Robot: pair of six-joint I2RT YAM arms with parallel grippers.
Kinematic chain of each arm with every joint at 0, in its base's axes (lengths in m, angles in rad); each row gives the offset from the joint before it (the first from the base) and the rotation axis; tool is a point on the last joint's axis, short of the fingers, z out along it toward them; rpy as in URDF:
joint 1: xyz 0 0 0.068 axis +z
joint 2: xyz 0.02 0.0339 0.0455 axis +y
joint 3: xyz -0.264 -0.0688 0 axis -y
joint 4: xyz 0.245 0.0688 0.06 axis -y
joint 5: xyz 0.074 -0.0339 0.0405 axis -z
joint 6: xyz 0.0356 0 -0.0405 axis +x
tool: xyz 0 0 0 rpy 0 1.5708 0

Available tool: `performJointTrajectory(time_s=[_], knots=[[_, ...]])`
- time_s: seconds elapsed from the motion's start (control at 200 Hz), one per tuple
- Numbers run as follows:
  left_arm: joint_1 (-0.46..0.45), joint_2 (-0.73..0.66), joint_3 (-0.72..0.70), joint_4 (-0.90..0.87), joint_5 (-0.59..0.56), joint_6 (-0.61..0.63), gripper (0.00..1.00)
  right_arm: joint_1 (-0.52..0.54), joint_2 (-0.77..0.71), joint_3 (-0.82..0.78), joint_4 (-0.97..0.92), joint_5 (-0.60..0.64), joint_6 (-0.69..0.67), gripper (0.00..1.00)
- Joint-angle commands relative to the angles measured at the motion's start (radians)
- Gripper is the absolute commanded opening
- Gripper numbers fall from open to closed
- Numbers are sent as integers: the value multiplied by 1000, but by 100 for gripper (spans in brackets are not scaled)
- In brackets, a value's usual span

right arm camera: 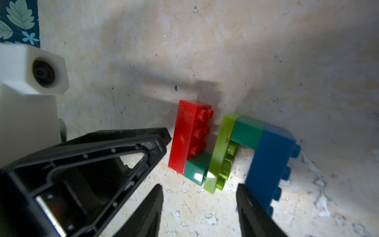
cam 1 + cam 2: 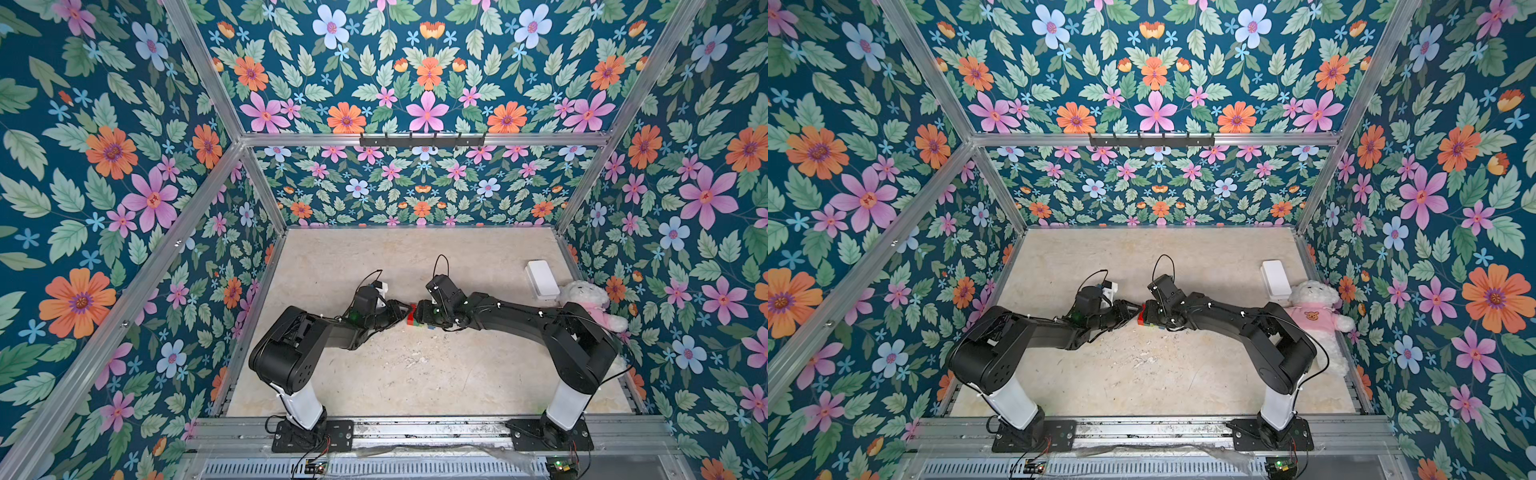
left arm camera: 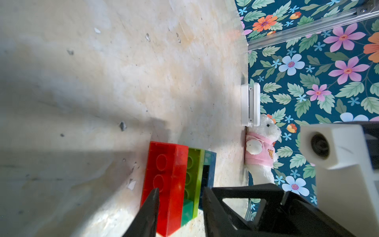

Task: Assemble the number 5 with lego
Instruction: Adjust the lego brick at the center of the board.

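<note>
The number 5 (image 1: 223, 147) lies on its side on the table: a red brick (image 1: 184, 133), a small dark-green brick (image 1: 196, 166), a lime brick (image 1: 220, 149), a second dark-green brick (image 1: 248, 131) and a blue brick (image 1: 266, 164), all joined. In both top views it shows between the two grippers (image 2: 412, 315) (image 2: 1143, 316). My left gripper (image 3: 181, 195) stands part open at the red end, and one of its fingers (image 1: 162, 139) touches the red brick's underside. My right gripper (image 1: 200, 190) is open over bare table, with one finger beside the blue brick.
A white box (image 2: 542, 279) and a white teddy in a pink shirt (image 2: 590, 303) sit at the table's right edge by the flowered wall. Both arms reach in from the front rail and meet mid-table. The right wrist's white camera housing (image 3: 336, 151) is close by.
</note>
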Motion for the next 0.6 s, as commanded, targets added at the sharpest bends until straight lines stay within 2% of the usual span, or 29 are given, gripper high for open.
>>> performJointTrajectory(time_s=[0.0, 0.595], knots=[[5, 8, -9, 73, 17, -16, 39, 6, 16, 10, -8, -9, 14, 59], [6, 75, -9, 165, 64, -55, 39, 7, 65, 40, -10, -14, 19, 59]])
